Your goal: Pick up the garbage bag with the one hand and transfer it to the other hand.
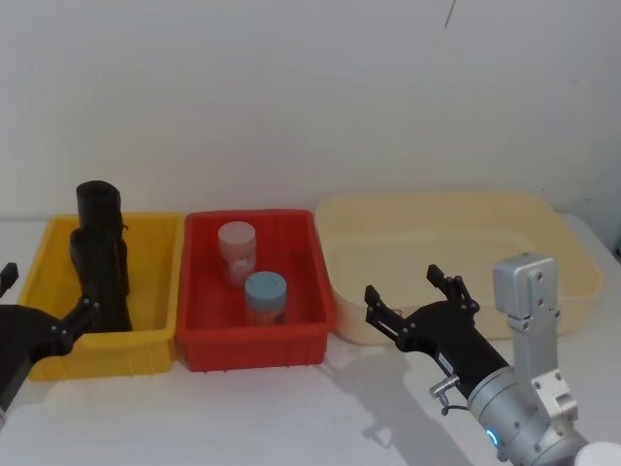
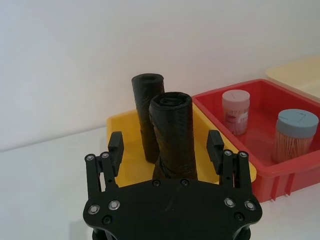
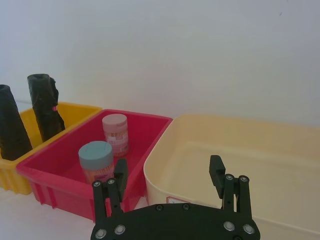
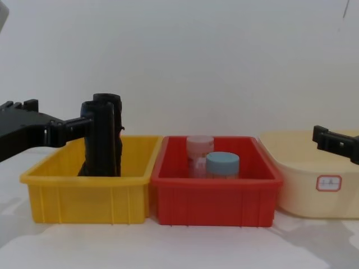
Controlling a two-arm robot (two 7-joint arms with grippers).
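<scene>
Garbage bag, wrinkled matte-black plastic roll, stands upright in yellow plastic bin. Left claw, spread, faces it: pre-grasp, we judge; next, advance and close. Right claw, spread, idles over white bench.

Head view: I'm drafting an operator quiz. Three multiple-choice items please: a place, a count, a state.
1. The garbage bag stands in which bin? A yellow B red C cream
2. How many jars are in the red bin? A one B two C three
3. Which gripper is open? A left only B right only C both
Answers: 1 A, upright inside the yellow bin. 2 B, one pink-lidded, one blue-lidded. 3 C, left gripper jaws stand apart either side of the bag, right gripper jaws apart at the cream bin's front rim.
</scene>
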